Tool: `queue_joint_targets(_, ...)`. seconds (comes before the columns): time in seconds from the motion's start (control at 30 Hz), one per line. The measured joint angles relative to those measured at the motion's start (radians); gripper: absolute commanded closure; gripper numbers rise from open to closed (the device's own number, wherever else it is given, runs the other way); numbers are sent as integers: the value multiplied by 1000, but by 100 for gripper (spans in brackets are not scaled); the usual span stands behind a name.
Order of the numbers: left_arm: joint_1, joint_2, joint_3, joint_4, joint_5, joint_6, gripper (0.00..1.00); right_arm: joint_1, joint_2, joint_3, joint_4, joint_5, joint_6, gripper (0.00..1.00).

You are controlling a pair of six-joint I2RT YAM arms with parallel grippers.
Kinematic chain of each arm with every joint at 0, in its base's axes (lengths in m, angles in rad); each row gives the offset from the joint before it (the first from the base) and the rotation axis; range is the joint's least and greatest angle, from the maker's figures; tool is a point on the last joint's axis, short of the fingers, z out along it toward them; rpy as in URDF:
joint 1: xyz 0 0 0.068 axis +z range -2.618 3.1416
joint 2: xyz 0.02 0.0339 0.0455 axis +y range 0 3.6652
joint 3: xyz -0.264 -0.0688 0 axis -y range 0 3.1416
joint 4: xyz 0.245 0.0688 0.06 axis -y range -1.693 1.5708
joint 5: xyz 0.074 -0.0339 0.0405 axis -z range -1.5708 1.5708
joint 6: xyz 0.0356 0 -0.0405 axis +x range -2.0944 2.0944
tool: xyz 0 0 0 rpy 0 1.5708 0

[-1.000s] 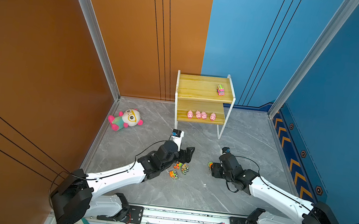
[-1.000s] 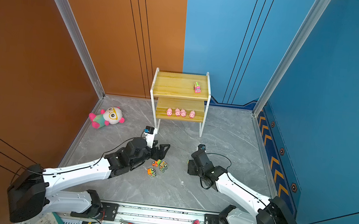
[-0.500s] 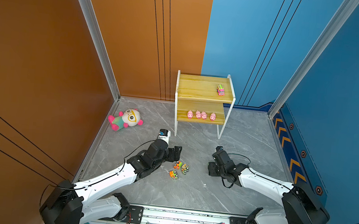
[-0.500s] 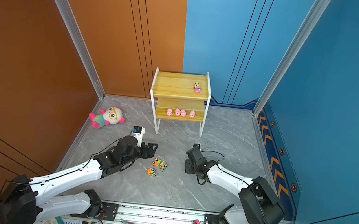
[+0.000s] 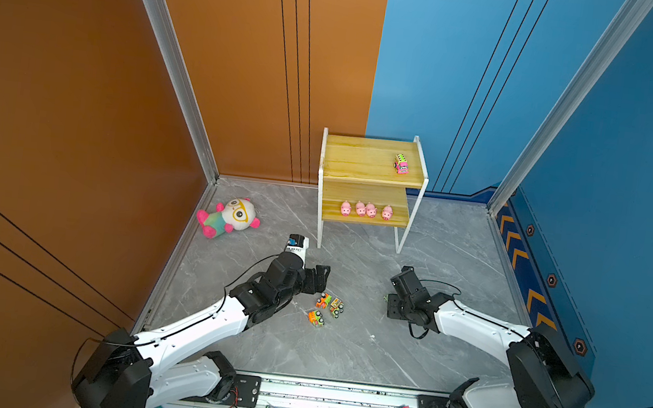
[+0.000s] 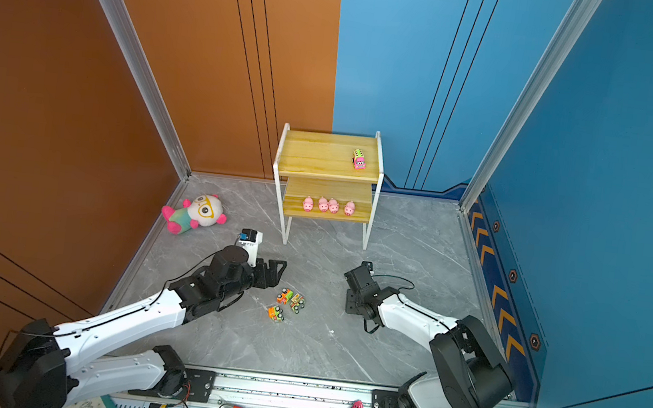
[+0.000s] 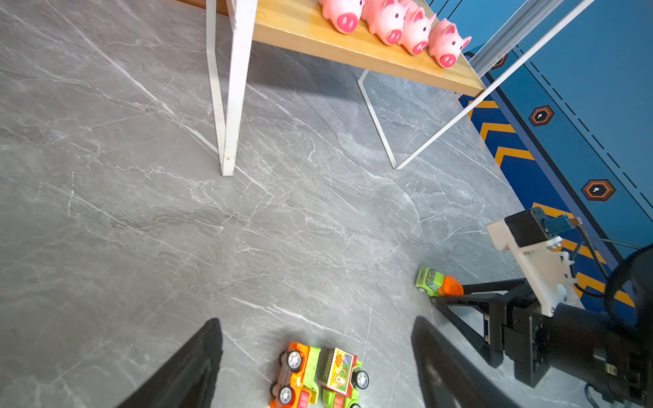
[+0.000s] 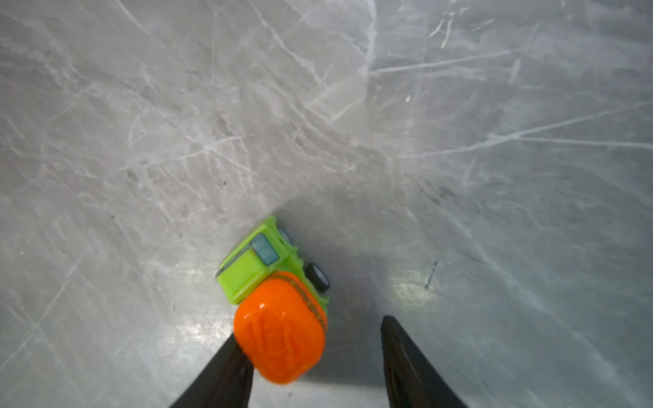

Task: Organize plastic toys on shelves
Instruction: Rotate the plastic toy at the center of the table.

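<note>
walls: orange panels [image 5: 228,55] left and back-left, blue panels [image 5: 436,67] back-right and right (thin dark vertical lines on both) | posts: aluminium profiles [image 5: 169,49] at both back corners | floor: grey marbled slab [image 5: 345,353], white veins | skirting: orange chevron band [image 5: 518,257] along the floor's right edge | light: even, soft shadows

L gripper [image 7: 316,321] wide open, R gripper [image 8: 309,332] low – jaws apart
</note>
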Motion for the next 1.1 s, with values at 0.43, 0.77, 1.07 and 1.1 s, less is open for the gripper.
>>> queue_joint_targets(0.43,12,0,0,-7,8,3,15,-78,-67,-67,-13,44,127,44)
queue_joint_targets(0.77,18,0,0,-20,12,5,15,-160,-111,-98,-19,47,173,43)
queue_joint_targets(1.07,26,-31,0,-35,12,8,15,-175,5,-20,30,35,174,45)
queue_joint_targets(1.1,29,-38,0,-35,12,8,15,-174,25,-5,38,35,176,45)
